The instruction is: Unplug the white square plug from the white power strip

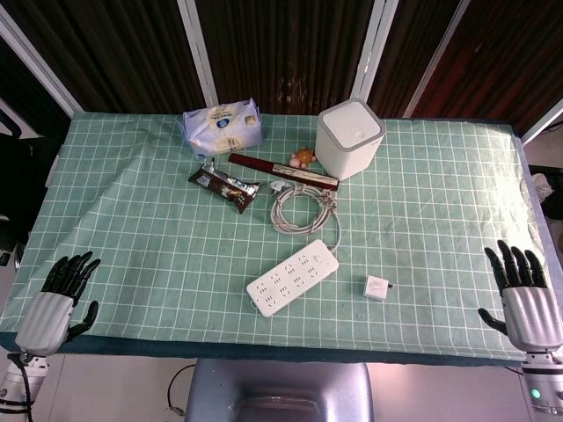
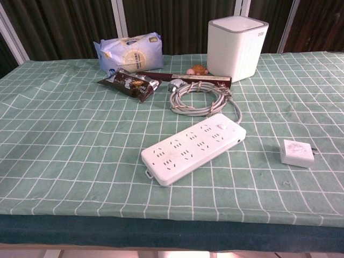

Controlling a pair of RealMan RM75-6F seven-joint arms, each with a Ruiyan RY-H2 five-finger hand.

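Observation:
The white power strip (image 1: 293, 277) (image 2: 194, 146) lies diagonally near the table's front middle, with no plug in its sockets. The white square plug (image 1: 377, 287) (image 2: 295, 152) lies loose on the green checked cloth, to the strip's right and apart from it. My left hand (image 1: 54, 306) is at the front left corner of the table, empty, fingers spread. My right hand (image 1: 530, 299) is at the front right corner, also empty with fingers spread. Both hands are far from the strip and plug. Neither hand shows in the chest view.
The strip's coiled grey cable (image 1: 302, 207) lies behind it. Further back are a white box-shaped device (image 1: 348, 138), a dark red bar (image 1: 283, 171), a brown snack wrapper (image 1: 226, 185), a blue-white packet (image 1: 223, 126) and a small round toy (image 1: 303, 158).

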